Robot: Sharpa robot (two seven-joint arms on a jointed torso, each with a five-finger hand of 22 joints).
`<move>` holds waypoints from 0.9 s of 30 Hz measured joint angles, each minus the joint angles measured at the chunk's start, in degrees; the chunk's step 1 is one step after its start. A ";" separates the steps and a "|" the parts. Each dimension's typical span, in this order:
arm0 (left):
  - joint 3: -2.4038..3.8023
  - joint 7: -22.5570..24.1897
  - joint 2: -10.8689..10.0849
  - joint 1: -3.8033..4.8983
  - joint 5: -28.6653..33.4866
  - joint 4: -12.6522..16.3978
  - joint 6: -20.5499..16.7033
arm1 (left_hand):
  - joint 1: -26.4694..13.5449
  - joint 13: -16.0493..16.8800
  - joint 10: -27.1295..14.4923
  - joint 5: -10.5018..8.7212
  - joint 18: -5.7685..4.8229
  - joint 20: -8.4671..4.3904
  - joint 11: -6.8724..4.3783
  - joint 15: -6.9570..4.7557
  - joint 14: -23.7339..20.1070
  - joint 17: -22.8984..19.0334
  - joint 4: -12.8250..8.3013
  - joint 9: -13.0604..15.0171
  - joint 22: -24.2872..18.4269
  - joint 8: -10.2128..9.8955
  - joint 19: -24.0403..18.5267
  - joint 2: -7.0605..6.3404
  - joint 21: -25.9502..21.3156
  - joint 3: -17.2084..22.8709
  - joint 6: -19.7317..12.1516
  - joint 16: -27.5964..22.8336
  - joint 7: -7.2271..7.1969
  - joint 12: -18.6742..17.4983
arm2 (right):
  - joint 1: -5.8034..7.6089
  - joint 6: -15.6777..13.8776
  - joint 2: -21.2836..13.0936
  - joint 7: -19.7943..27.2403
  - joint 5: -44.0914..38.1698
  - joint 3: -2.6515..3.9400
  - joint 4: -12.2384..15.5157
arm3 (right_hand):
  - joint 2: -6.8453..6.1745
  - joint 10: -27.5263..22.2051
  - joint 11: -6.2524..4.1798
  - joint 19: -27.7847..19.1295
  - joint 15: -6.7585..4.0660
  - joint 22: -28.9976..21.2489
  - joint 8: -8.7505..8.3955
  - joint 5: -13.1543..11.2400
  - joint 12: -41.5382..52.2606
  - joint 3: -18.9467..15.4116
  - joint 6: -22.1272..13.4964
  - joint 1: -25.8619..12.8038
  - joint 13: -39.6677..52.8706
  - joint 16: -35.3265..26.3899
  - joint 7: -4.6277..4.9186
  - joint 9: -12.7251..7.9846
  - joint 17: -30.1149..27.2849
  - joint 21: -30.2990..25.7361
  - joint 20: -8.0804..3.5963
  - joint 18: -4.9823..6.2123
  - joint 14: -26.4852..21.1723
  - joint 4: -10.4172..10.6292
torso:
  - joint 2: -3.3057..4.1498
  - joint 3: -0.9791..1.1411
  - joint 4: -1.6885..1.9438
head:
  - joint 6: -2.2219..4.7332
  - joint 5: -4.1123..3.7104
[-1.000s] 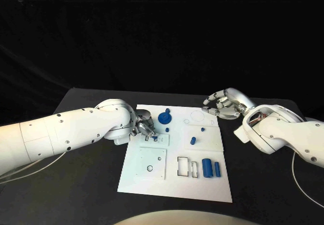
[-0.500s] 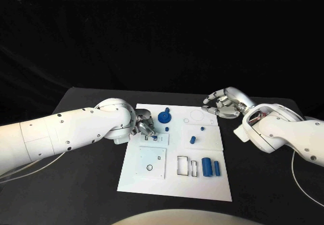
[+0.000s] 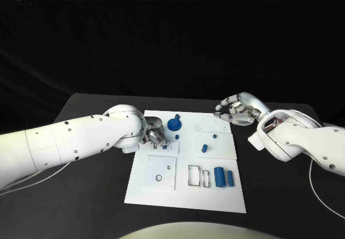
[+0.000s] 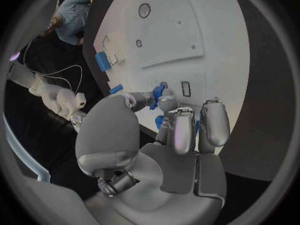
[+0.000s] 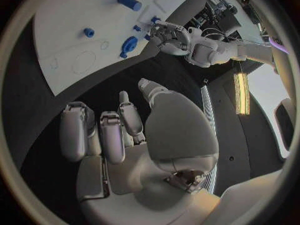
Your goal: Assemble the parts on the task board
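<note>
On the black table (image 3: pixel 86 199), centred before the robot, lies the white rectangular task board (image 3: pixel 188 199), long axis running away from the robot so both arms can reach it from either side. Left hand (image 3: pixel 153 133), silver and many-fingered: low over the board's far left part, its fingers (image 4: pixel 182 130) bunched together around a small blue part (image 4: pixel 156 93) right at the narrow slots there, apparently pinching it to seat it; the grip itself is partly hidden, so this is a judgement. Right hand (image 3: pixel 236 112), silver: raised off the board's far right corner, fingers (image 5: pixel 109 135) curled inward on nothing, probably parked clear while the left works. Two blue upright-lying cylinders (image 3: pixel 225 178), side by side near the board's right near area, beside rectangular outline slots, likely awaiting insertion. Blue round knobbed part (image 3: pixel 175 124): standing near the far edge, just beside the left hand. Small blue oblong peg (image 3: pixel 205 148): lying mid-board. Tiny blue stud (image 3: pixel 216 136): just beyond the peg.
</note>
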 measured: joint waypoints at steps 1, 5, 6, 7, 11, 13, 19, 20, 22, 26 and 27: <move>0.00 0.00 0.03 -0.01 -0.03 -0.01 0.08 | -0.04 0.05 0.00 0.00 0.00 -0.11 0.00 0.00 0.00 0.00 -0.11 0.89 0.00 0.00 0.11 -0.04 0.00 -0.11 0.00 0.00 0.00 0.09 | 0.00 0.02 0.00 -0.01 0.00 0.00 0.00 | 0.00 0.00 0.00 0.00 0.00 0.00 0.00 0.00 0.00 0.00 0.00 0.00 0.00 0.00 0.00 0.00 0.00 0.00 0.00 0.00 0.00 0.00 | 0.00 0.00 0.00 | 0.00 0.00; 0.00 0.00 0.06 -0.01 -0.22 -0.01 0.52 | -0.07 0.17 0.01 0.01 0.00 -0.20 -0.01 -0.14 -0.14 0.00 -0.16 1.98 0.18 0.00 0.20 -0.07 0.00 -0.16 0.09 0.00 0.07 0.21 | 0.00 0.09 -0.04 -0.06 0.01 0.00 0.00 | 0.01 0.00 0.00 0.00 0.00 0.00 0.00 0.00 0.00 0.00 0.00 -0.01 0.00 0.00 0.00 0.00 0.00 0.00 0.00 0.00 0.00 0.00 | 0.02 0.00 -0.03 | -0.05 0.00; 0.02 0.00 0.06 -0.01 -0.28 -0.01 0.64 | -0.07 0.23 0.21 0.18 0.00 -0.20 -0.20 -0.21 -0.21 0.00 -0.16 2.03 0.31 0.00 0.21 -0.07 0.01 -0.16 0.09 0.00 0.07 0.22 | 0.00 0.10 -0.04 -0.07 0.02 0.00 0.00 | 0.01 0.00 0.00 0.00 0.00 0.00 0.00 0.00 0.00 0.00 0.00 -0.01 0.00 0.00 0.00 0.00 0.00 0.00 0.00 0.00 0.00 0.00 | 0.03 0.00 -0.03 | -0.06 0.00; 0.04 0.00 0.06 -0.01 -0.39 0.00 0.80 | -0.39 0.37 0.31 0.54 0.01 -0.20 -0.30 -0.34 -0.08 0.00 -0.16 2.04 0.58 0.00 0.61 0.07 0.26 -0.16 0.10 0.00 0.07 0.58 | 0.00 0.11 -0.04 -0.08 0.02 0.00 0.00 | 0.06 0.00 0.00 0.00 0.00 -0.01 0.00 0.00 0.00 0.00 0.00 -0.05 0.00 0.00 0.00 0.00 0.00 0.00 0.00 0.00 0.00 0.00 | 0.03 0.00 -0.03 | -0.07 0.00; 0.06 0.00 0.03 -0.01 -0.81 0.02 1.32 | -0.67 0.46 0.31 1.00 0.01 -0.22 -0.31 -0.42 0.00 0.00 -0.33 2.10 1.01 0.33 0.63 0.08 0.27 -0.33 0.29 0.00 -0.12 0.66 | -0.01 0.15 -0.04 -0.11 0.04 0.00 0.00 | 0.24 0.00 0.00 0.00 0.00 -0.01 0.00 0.00 0.00 0.00 0.00 -0.24 0.00 0.00 0.00 0.00 0.01 0.00 0.00 0.00 0.00 0.00 | 0.03 0.00 -0.03 | -0.09 -0.02; 0.08 0.00 0.02 0.00 -1.00 0.03 1.53 | -0.67 0.51 0.31 1.37 0.01 -0.40 -0.31 -0.42 0.00 0.00 -0.33 2.10 1.01 0.33 0.81 0.08 0.27 -0.33 0.29 0.00 -0.12 0.66 | -0.01 0.17 -0.04 -0.12 0.05 0.00 0.00 | 0.24 0.00 0.00 0.00 0.00 -0.01 0.00 0.00 0.00 0.00 0.00 -0.24 0.00 0.00 0.00 0.00 0.05 0.00 0.00 0.00 0.00 0.00 | 0.03 0.00 -0.02 | -0.07 -0.02; 0.07 -0.01 -0.05 -0.02 -1.60 0.07 2.02 | -0.67 0.51 0.31 1.38 0.01 -0.40 -0.30 -0.42 0.00 -0.01 -0.33 2.10 1.09 0.33 0.81 0.09 0.27 -0.33 0.30 0.00 -0.12 0.66 | -0.01 0.21 -0.04 -0.15 0.08 0.00 -0.01 | 0.24 0.00 0.00 0.00 0.00 -0.01 0.00 0.00 0.00 0.00 0.00 -0.24 0.00 0.00 0.00 -0.01 0.05 0.00 0.00 0.00 0.00 -0.01 | 0.05 0.00 -0.03 | -0.07 0.02; 0.06 -0.01 -0.07 -0.02 -1.68 0.07 2.08 | -0.67 0.51 0.31 1.39 0.00 -0.40 -0.30 -0.42 0.00 -0.01 -0.33 2.11 1.09 0.33 0.81 0.09 0.27 -0.33 0.30 0.00 -0.12 0.66 | -0.01 0.22 -0.04 -0.16 0.08 0.00 -0.01 | 0.23 0.00 0.00 0.00 0.00 -0.01 0.00 0.00 0.00 0.00 0.00 -0.23 0.00 0.00 0.00 -0.01 0.05 0.00 0.00 0.00 0.00 -0.01 | 0.05 0.00 -0.03 | -0.07 0.03; 0.06 -0.01 -0.08 -0.03 -1.84 0.07 2.19 | -0.66 0.51 0.31 1.39 0.01 -0.40 -0.30 -0.41 0.00 -0.01 -0.33 2.11 1.09 0.33 0.81 0.09 0.27 -0.33 0.30 0.00 -0.12 0.66 | -0.01 0.22 -0.04 -0.16 0.09 0.00 -0.01 | 0.23 0.00 0.00 0.00 0.00 -0.01 0.00 0.00 0.00 0.01 0.00 -0.23 0.00 0.00 0.00 -0.01 0.05 -0.35 0.00 0.00 0.00 -0.01 | 0.06 0.02 -0.03 | -0.08 0.04; 0.08 -0.01 -0.12 -0.03 -2.07 0.12 2.35 | -0.66 0.61 0.50 1.39 0.00 -0.40 -0.11 -0.41 0.00 -0.01 -0.49 2.19 1.23 0.33 0.81 0.09 0.54 -0.48 0.32 0.00 -0.12 0.92 | -0.01 0.23 -0.05 -0.18 0.09 0.00 0.00 | 0.23 0.00 0.00 0.00 0.00 -0.02 0.00 0.00 0.00 0.01 0.00 -0.23 0.01 0.00 0.00 -0.02 0.04 -0.35 0.00 0.00 0.00 -0.01 | 0.09 0.03 -0.04 | -0.14 0.04; 0.08 -0.01 -0.12 -0.03 -2.08 0.13 2.37 | -0.66 0.64 0.50 1.39 0.01 -0.39 -0.11 -0.41 0.00 -0.01 -0.49 2.20 1.27 0.33 0.83 0.09 0.59 -0.48 0.32 0.00 -0.13 0.92 | -0.01 0.23 -0.05 -0.18 0.10 -0.01 0.00 | 0.23 0.00 0.00 0.00 0.00 -0.02 0.00 0.00 0.00 0.01 0.00 -0.23 0.00 0.00 0.00 -0.02 0.04 -0.35 0.00 0.00 0.00 -0.01 | 0.09 0.03 -0.04 | -0.14 0.04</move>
